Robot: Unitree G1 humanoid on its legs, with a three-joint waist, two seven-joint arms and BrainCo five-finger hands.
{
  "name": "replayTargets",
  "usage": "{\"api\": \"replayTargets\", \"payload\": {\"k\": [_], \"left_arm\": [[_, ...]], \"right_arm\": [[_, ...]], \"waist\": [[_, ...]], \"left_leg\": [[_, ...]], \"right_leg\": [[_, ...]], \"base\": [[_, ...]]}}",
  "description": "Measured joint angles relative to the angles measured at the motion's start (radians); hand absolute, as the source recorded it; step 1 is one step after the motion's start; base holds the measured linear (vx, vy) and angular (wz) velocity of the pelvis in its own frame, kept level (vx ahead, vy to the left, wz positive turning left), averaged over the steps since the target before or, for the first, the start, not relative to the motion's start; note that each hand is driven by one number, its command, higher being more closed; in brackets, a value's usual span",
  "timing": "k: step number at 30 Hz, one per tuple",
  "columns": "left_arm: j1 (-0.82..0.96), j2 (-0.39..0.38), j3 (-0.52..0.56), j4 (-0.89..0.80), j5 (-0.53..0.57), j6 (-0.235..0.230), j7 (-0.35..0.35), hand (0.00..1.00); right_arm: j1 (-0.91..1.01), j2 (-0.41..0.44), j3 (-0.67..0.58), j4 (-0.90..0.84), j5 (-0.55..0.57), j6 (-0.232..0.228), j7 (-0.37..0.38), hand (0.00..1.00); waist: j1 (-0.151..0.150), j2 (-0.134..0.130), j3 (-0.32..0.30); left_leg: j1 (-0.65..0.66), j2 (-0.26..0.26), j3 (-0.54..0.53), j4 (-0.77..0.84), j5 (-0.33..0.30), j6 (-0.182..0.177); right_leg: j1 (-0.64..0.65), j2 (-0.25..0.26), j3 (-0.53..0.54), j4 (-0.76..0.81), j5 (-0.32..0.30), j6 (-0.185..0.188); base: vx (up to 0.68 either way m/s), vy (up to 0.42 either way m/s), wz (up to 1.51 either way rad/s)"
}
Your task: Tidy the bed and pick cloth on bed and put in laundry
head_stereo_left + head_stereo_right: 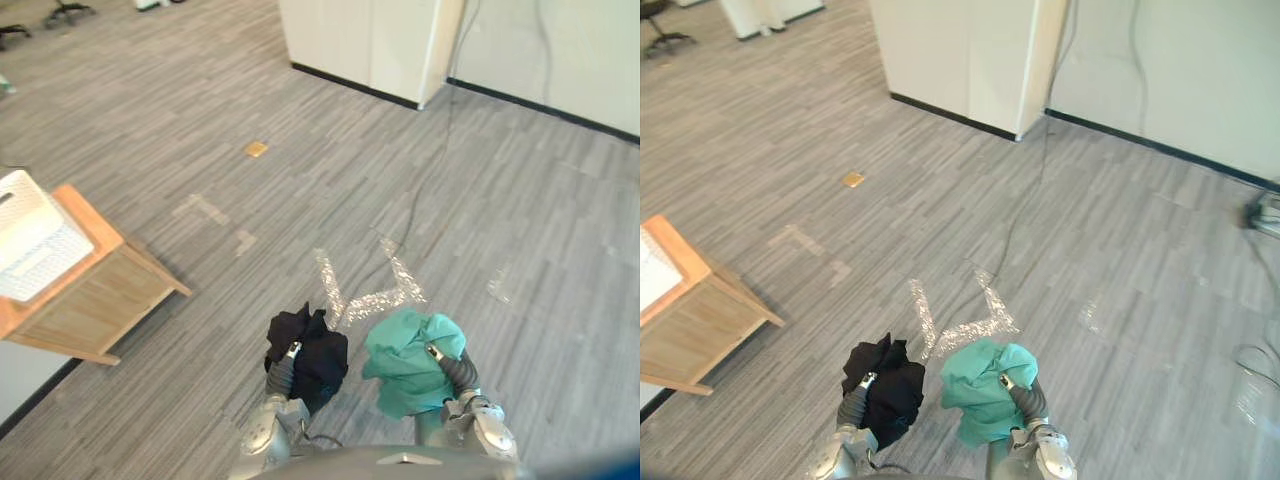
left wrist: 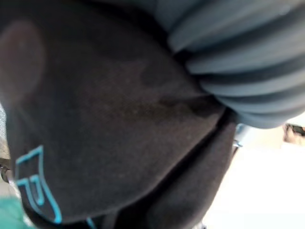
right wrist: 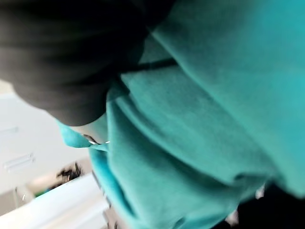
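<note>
A bunched black cloth (image 1: pixel 315 350) with light blue print (image 2: pixel 38 191) hangs above the grey floor, draped over my left hand (image 1: pixel 293 350). One silver finger pokes out over the cloth and presses on it. Just to its right, a teal cloth (image 1: pixel 408 365) is bundled over my right hand (image 1: pixel 435 352) in the same way, with one finger showing on top. Both wrist views look straight into cloth: black cloth beside the ribbed cover (image 2: pixel 248 71) on the left, and teal cloth (image 3: pixel 200 119) on the right. The rest of both hands is hidden under the fabric.
A low wooden table (image 1: pixel 95 290) stands at the left with a white lattice basket (image 1: pixel 30 245) on top. White cabinets (image 1: pixel 360 40) line the far wall. Silver tape marks (image 1: pixel 370 290) and a small tan scrap (image 1: pixel 256 149) lie on the wood-pattern floor.
</note>
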Motion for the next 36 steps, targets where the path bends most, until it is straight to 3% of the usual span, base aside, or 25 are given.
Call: {"api": "replayTargets", "payload": {"k": [1, 2, 5, 8, 9, 10, 11, 13, 14, 15, 16, 18, 20, 21, 22, 24, 25, 27, 29, 31, 32, 33, 34, 35, 36], "left_arm": [[0.008, -0.009, 0.017, 0.0, -0.014, 0.0, -0.024, 1.0], [0.017, -0.016, 0.034, -0.007, -0.016, -0.004, -0.047, 1.0], [0.02, -0.016, 0.053, -0.063, -0.002, -0.007, -0.064, 1.0], [0.038, -0.017, 0.048, -0.141, -0.002, -0.014, -0.07, 1.0], [0.036, -0.021, 0.045, -0.16, -0.003, -0.015, -0.068, 1.0], [0.027, -0.03, 0.043, -0.162, -0.003, -0.025, -0.066, 1.0], [0.023, -0.037, 0.042, -0.162, -0.003, -0.027, -0.061, 1.0], [0.014, -0.043, 0.015, -0.16, -0.003, -0.029, -0.048, 1.0], [0.016, -0.043, 0.01, -0.156, -0.003, -0.029, -0.047, 1.0], [0.022, -0.039, 0.008, -0.138, -0.005, -0.028, -0.047, 1.0], [0.021, -0.034, 0.009, -0.105, -0.011, -0.022, -0.049, 1.0], [0.007, -0.036, 0.01, -0.097, -0.013, -0.012, -0.05, 1.0], [0.005, -0.037, 0.012, -0.097, -0.01, -0.009, -0.056, 1.0], [0.004, -0.036, 0.014, -0.097, -0.009, -0.009, -0.061, 1.0], [0.0, -0.032, 0.014, -0.097, -0.001, -0.009, -0.068, 1.0], [-0.003, -0.013, 0.011, -0.097, 0.006, -0.009, -0.068, 1.0], [-0.006, 0.005, 0.008, -0.097, 0.036, -0.011, -0.061, 1.0], [-0.009, 0.026, 0.007, -0.097, 0.038, -0.012, -0.06, 1.0], [-0.031, 0.037, 0.006, -0.094, 0.036, -0.011, -0.06, 1.0], [-0.082, 0.04, 0.004, -0.088, 0.035, -0.004, -0.063, 1.0], [-0.091, 0.039, 0.004, -0.087, 0.036, -0.002, -0.064, 1.0], [-0.107, 0.042, 0.002, -0.087, 0.036, 0.001, -0.067, 1.0], [-0.115, 0.043, 0.002, -0.087, 0.036, 0.007, -0.071, 1.0], [-0.116, 0.044, 0.003, -0.087, 0.035, 0.009, -0.071, 1.0], [-0.1, 0.044, 0.004, -0.072, 0.035, 0.013, -0.071, 1.0]], "right_arm": [[-0.007, -0.004, 0.0, 0.001, 0.004, 0.0, 0.023, 1.0], [-0.017, -0.009, -0.002, 0.001, 0.004, -0.002, 0.048, 1.0], [-0.014, -0.009, -0.004, 0.001, 0.002, -0.01, 0.075, 1.0], [-0.01, -0.009, -0.006, -0.018, 0.001, -0.01, 0.102, 1.0], [-0.009, -0.009, -0.006, -0.031, -0.001, -0.01, 0.109, 1.0], [-0.005, -0.01, -0.004, -0.04, -0.007, -0.01, 0.11, 1.0], [-0.006, -0.011, -0.003, -0.04, -0.013, -0.01, 0.11, 1.0], [-0.005, -0.009, -0.002, -0.032, -0.019, -0.008, 0.106, 1.0], [-0.004, -0.009, 0.0, -0.026, -0.019, -0.008, 0.102, 1.0], [-0.005, 0.001, 0.002, 0.0, -0.019, -0.007, 0.087, 1.0], [-0.004, 0.01, 0.007, 0.011, -0.02, -0.004, 0.067, 1.0], [-0.007, 0.009, 0.008, 0.007, -0.03, -0.004, 0.054, 1.0], [0.009, 0.01, -0.004, 0.003, -0.058, 0.008, 0.024, 1.0], [0.015, 0.01, -0.005, 0.003, -0.058, 0.011, 0.018, 1.0], [0.032, 0.011, -0.003, 0.002, -0.059, 0.012, 0.004, 1.0], [0.055, 0.012, -0.003, 0.003, -0.059, 0.012, -0.005, 1.0], [0.076, 0.011, -0.004, 0.003, -0.059, 0.01, -0.01, 1.0], [0.101, 0.012, -0.003, 0.003, -0.058, 0.005, -0.017, 1.0], [0.127, 0.011, -0.006, 0.005, -0.057, -0.01, -0.022, 1.0], [0.134, 0.011, -0.012, 0.027, -0.055, -0.028, -0.045, 1.0], [0.133, 0.011, -0.014, 0.03, -0.053, -0.032, -0.05, 1.0], [0.132, 0.012, -0.019, 0.03, -0.045, -0.04, -0.057, 1.0], [0.129, 0.012, -0.026, 0.03, -0.036, -0.057, -0.058, 1.0], [0.124, 0.013, -0.027, 0.031, -0.035, -0.062, -0.058, 1.0], [0.109, 0.014, -0.027, 0.044, -0.035, -0.063, -0.056, 1.0]], "waist": [[0.004, 0.004, 0.003], [0.019, 0.011, 0.003], [0.054, -0.01, 0.016], [0.074, -0.017, 0.016], [0.073, -0.019, 0.014], [0.072, -0.023, 0.009], [0.073, -0.023, 0.008], [0.084, -0.019, 0.006], [0.086, -0.013, 0.002], [0.089, -0.035, -0.008], [0.093, -0.067, -0.039], [0.097, -0.083, -0.047], [0.102, -0.083, -0.052], [0.097, -0.083, -0.052], [0.082, -0.086, -0.052], [0.071, -0.091, -0.05], [0.051, -0.09, -0.05], [0.034, -0.101, -0.052], [0.015, -0.111, -0.046], [-0.01, -0.107, -0.019], [-0.011, -0.106, -0.017], [-0.008, -0.113, -0.012], [-0.002, -0.114, -0.01], [0.001, -0.119, -0.006], [0.01, -0.122, 0.003]], "left_leg": [[-0.061, 0.035, 0.021, 0.114, 0.1, -0.017], [-0.168, 0.072, 0.062, 0.295, 0.119, -0.012], [-0.285, 0.043, 0.139, 0.382, 0.071, -0.009], [-0.307, -0.028, 0.292, 0.069, 0.035, -0.009], [-0.303, -0.069, 0.36, -0.118, 0.042, -0.011], [-0.292, -0.115, 0.422, -0.331, 0.098, -0.012], [-0.283, -0.136, 0.447, -0.436, 0.14, -0.01], [-0.275, -0.172, 0.479, -0.64, 0.316, 0.038], [-0.266, -0.169, 0.487, -0.65, 0.345, 0.053], [-0.237, -0.19, 0.505, -0.651, 0.352, 0.183], [-0.229, -0.226, 0.496, -0.651, 0.322, 0.181], [-0.224, -0.247, 0.491, -0.634, 0.276, 0.185], [-0.168, -0.267, 0.459, -0.599, 0.202, 0.191], [-0.147, -0.27, 0.441, -0.594, 0.184, 0.189], [-0.088, -0.279, 0.393, -0.597, 0.151, 0.177], [-0.027, -0.283, 0.345, -0.604, 0.124, 0.155], [0.011, -0.283, 0.301, -0.606, 0.11, 0.143], [0.054, -0.284, 0.239, -0.605, 0.095, 0.135], [0.083, -0.282, 0.164, -0.598, 0.093, 0.13], [0.122, -0.254, 0.047, -0.562, 0.068, 0.088], [0.129, -0.246, 0.026, -0.555, 0.059, 0.076], [0.136, -0.234, 0.0, -0.542, 0.039, 0.059], [0.141, -0.215, -0.012, -0.516, -0.012, 0.07], [0.146, -0.206, -0.013, -0.504, -0.039, 0.076], [0.157, -0.188, -0.02, -0.479, -0.07, 0.052]], "right_leg": [[0.047, 0.018, -0.018, -0.042, -0.013, -0.01], [0.141, 0.042, -0.057, -0.133, -0.019, -0.018], [0.288, 0.042, -0.111, -0.259, -0.02, -0.019], [0.419, 0.042, -0.202, -0.382, -0.01, -0.009], [0.451, 0.042, -0.243, -0.409, -0.009, -0.009], [0.481, 0.042, -0.283, -0.428, -0.011, 0.0], [0.491, 0.042, -0.301, -0.433, -0.014, 0.009], [0.543, 0.06, -0.338, -0.434, -0.045, 0.066], [0.566, 0.066, -0.342, -0.433, -0.058, 0.085], [0.609, 0.052, -0.347, -0.429, -0.09, 0.111], [0.612, 0.019, -0.353, -0.415, -0.095, 0.122], [0.598, -0.02, -0.334, -0.353, -0.088, 0.137], [0.572, -0.085, -0.296, -0.131, -0.051, 0.19], [0.546, -0.11, -0.289, -0.03, -0.027, 0.185], [0.443, -0.171, -0.228, 0.269, 0.057, 0.13], [0.338, -0.186, -0.162, 0.501, 0.038, 0.118], [0.265, -0.179, -0.135, 0.576, 0.006, 0.104], [0.166, -0.154, -0.096, 0.553, -0.047, 0.105], [0.098, -0.116, -0.06, 0.426, -0.094, 0.103], [0.092, -0.039, 0.03, 0.125, -0.093, 0.094], [0.093, -0.024, 0.053, 0.041, -0.071, 0.096], [0.097, -0.012, 0.084, -0.125, -0.006, 0.101], [0.095, -0.007, 0.091, -0.266, 0.059, 0.117], [0.089, -0.006, 0.092, -0.314, 0.1, 0.115], [0.085, 0.001, 0.089, -0.333, 0.194, 0.117]], "base": [[0.5, -0.329, 0.66], [0.41, -0.248, 0.61], [0.4, -0.201, 0.53], [0.37, -0.129, 0.63], [0.48, -0.053, 0.87], [0.41, -0.036, 0.89], [0.34, 0.007, 0.83], [0.41, 0.07, 0.67], [0.5, 0.113, 0.44], [0.53, 0.102, 0.39], [0.45, 0.079, 0.36], [0.44, 0.096, 0.2], [0.42, 0.117, 0.29], [0.44, 0.132, 0.69], [0.35, 0.103, 0.69], [0.46, 0.103, 0.86], [0.5, 0.049, 1.09], [0.42, -0.011, 1.07], [0.35, -0.068, 1.23], [0.36, -0.145, 1.6], [0.35, -0.188, 1.38], [0.41, -0.278, 1.14], [0.42, -0.303, 1.01], [0.41, -0.356, 0.64], [0.36, -0.339, 0.29]]}}
